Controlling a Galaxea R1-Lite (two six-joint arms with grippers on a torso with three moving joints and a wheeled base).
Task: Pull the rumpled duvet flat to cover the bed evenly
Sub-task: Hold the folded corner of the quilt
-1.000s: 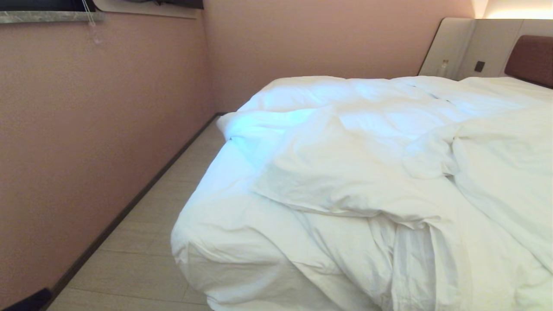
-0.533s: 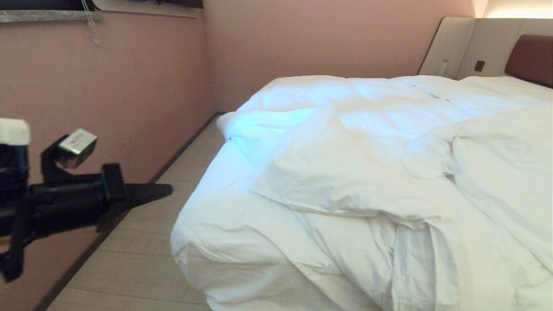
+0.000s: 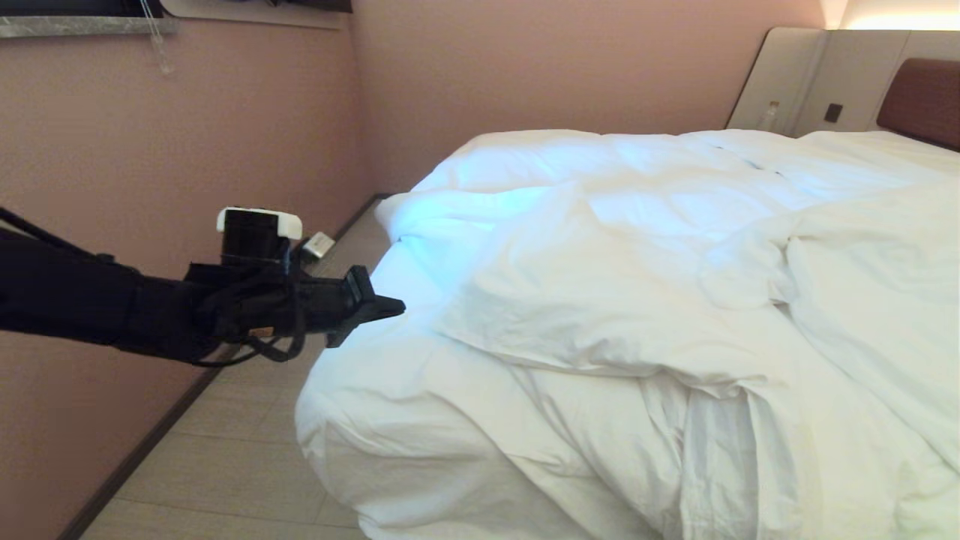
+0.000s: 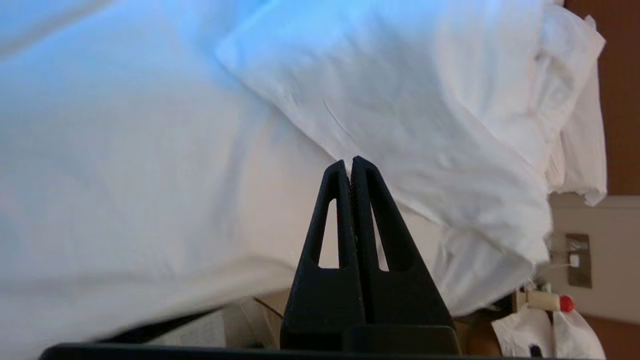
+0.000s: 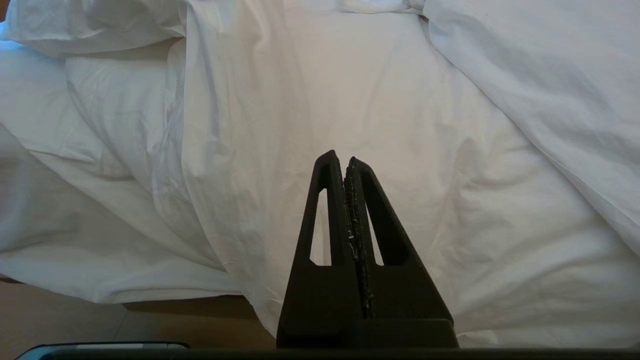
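1. Right now the left hand [image 3: 397, 306] reaches in from the left side of the head view, pointing level at the near left edge of the bed [image 3: 390, 480].
2. Its two black fingers [image 4: 345, 210] are pressed tight together — clenched, with nothing between them.
3. In the left wrist view the tips of the fingers sit just in front of a folded edge of the duvet [image 3: 637, 300], but I cannot tell if they touch it.
4. The duvet is big, white and puffy. It lies in a rumpled heap on the bed, with one thick fold flopped over the middle and another bunched up on the right side.
5. Some of the duvet hangs down over the near corner of the bed toward the floor [image 3: 225, 457].
6. The right hand [image 5: 345, 162] does not show in the head view. Its own camera shows it above the creased duvet — its fingers are squeezed shut too, and they hold nothing.
7. A pink wall [image 3: 150, 165] runs along the left of the bed, and a brown headboard [image 3: 926, 101] shows at the far right end.
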